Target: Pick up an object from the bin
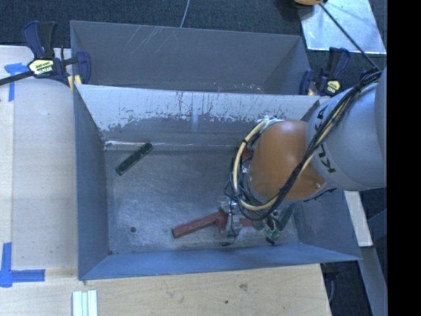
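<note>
Orange wrist cover point(283, 160) above tool point(229, 232), apart or together unclear, at red-brown stick point(197, 226), right end, dark green bar point(133, 158) back-left

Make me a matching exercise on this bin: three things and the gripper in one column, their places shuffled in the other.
1 red-brown stick
2 dark green bar
3 small green piece
4 gripper

A back left of the bin
B at the stick's right end
C front right corner
D front middle, lying flat

Pairs: 1-D, 2-A, 3-C, 4-B
</note>
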Controlling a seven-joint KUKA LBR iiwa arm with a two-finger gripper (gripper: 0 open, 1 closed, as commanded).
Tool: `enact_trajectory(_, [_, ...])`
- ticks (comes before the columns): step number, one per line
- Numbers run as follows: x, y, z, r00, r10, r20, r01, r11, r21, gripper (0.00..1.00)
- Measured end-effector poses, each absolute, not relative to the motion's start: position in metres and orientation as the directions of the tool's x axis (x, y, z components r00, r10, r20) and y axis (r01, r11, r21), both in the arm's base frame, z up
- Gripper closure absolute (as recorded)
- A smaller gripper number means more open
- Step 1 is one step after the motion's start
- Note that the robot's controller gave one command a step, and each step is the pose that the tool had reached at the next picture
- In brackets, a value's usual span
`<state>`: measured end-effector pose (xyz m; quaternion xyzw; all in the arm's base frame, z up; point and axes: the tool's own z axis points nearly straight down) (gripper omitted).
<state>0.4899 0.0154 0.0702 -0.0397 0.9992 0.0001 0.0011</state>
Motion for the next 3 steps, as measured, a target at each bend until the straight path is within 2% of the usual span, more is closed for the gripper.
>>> enact_trajectory(1, [0.496,0.01,0.1,-0.963,-0.271,0.008,-0.271,0.963,0.002,1.0])
enact_trajectory(2, [0.506,0.011,0.153,-0.915,-0.404,-0.002,-0.404,0.915,0.0,1.0])
enact_trajectory(3, [0.515,0.009,0.178,-0.966,-0.26,-0.001,-0.26,0.966,0.0,1.0])
